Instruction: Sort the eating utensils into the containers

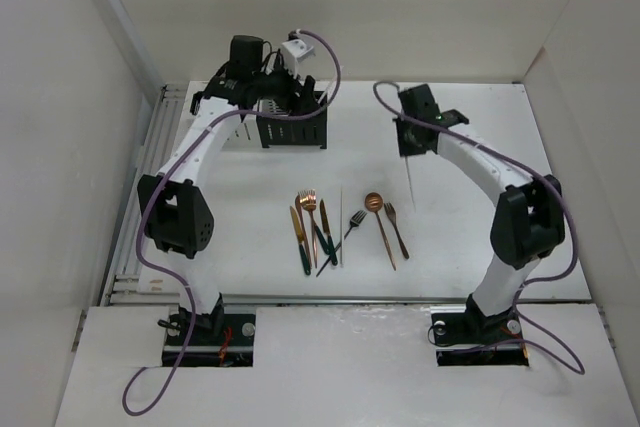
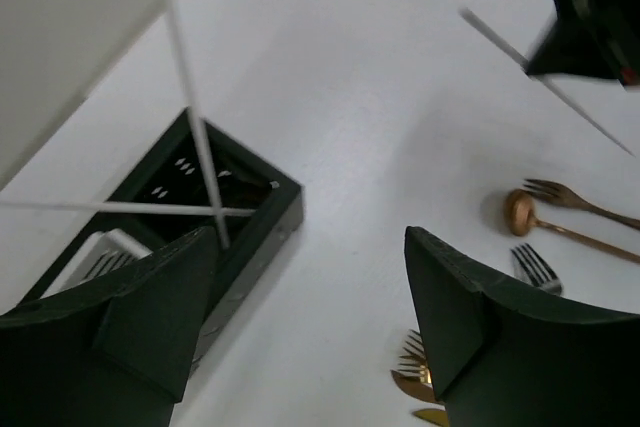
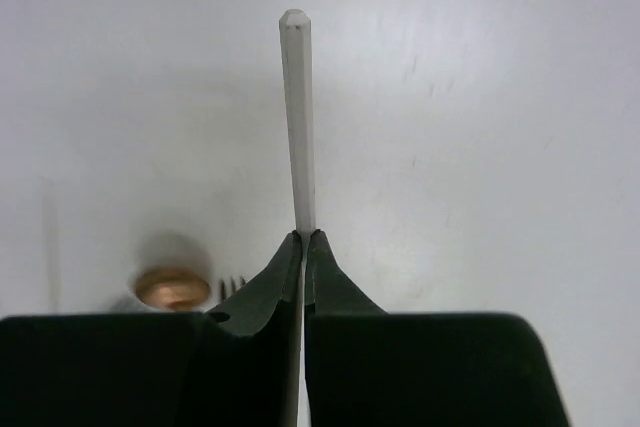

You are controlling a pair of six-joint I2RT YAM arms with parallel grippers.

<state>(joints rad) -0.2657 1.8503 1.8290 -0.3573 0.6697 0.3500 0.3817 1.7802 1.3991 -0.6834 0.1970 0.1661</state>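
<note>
White table [image 1: 240, 207], white walls [image 1: 420, 7] (utensils [image 1: 373, 201] scattered)

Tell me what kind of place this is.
Probably a robot lab test cell, not a kitchen: plain white panels wall in a white table, a left arm and right arm are bolted at its near edge, and loose utensils lie before slotted caddies.
</note>
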